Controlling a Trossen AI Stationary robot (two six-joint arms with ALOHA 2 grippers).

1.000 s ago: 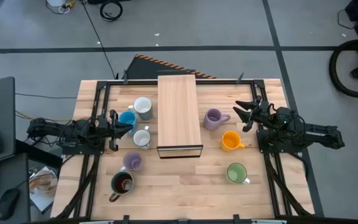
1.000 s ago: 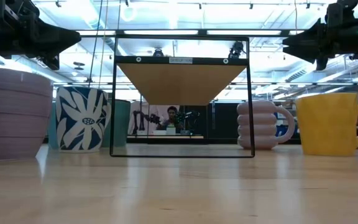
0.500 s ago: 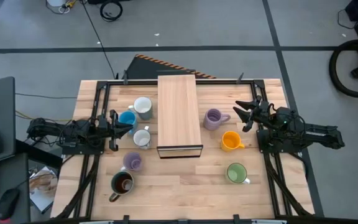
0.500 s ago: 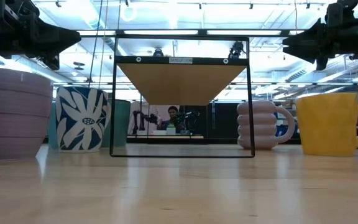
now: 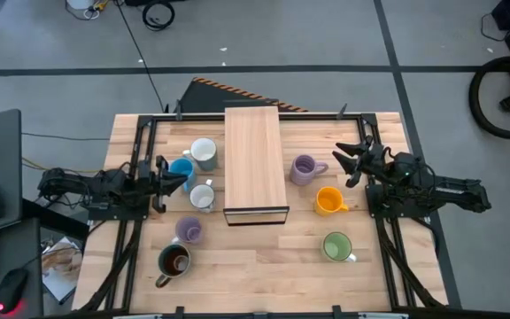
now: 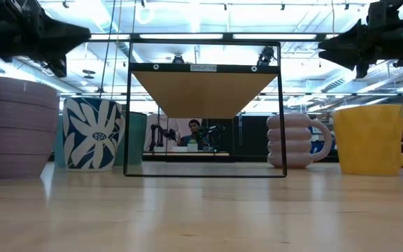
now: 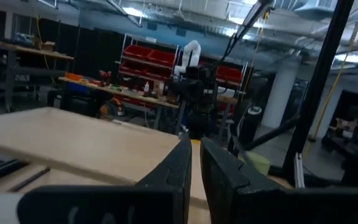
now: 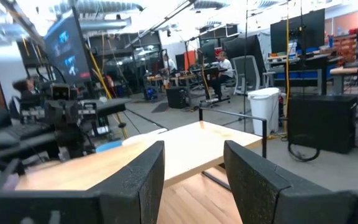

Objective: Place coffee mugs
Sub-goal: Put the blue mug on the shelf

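1. While both arms hang raised at the sides of the desk [image 5: 264, 266], no mug is held yet: the left gripper [image 5: 182, 175] sits over the left edge with its fingers closed on nothing, and the right gripper [image 5: 343, 159] hovers near the right edge with its fingers parted and empty.
2. A wooden shelf [image 5: 255, 164] on a black frame runs down the middle of the desk, from the far edge toward the centre; it looks like the place the mugs are meant for, which would explain why they are split to either side of it.
3. Left of the shelf stand five mugs:
   - a white mug [image 5: 204, 152] nearest the far edge,
   - a blue mug [image 5: 181, 168] just beside the left fingertips,
   - a second white mug [image 5: 202, 196],
   - a lilac mug [image 5: 189, 230],
   - a dark olive mug [image 5: 173, 260] toward the near-left corner.
4. Right of the shelf stand three:
   - a ribbed lilac mug [image 5: 304, 168],
   - an orange mug [image 5: 328, 200],
   - a green mug [image 5: 336, 245] closest to the near edge.
5. All mugs stand upright with openings up, apart from one another, so each can probably be taken singly.
6. My guess is that the task is barely started, since the shelf top is bare.
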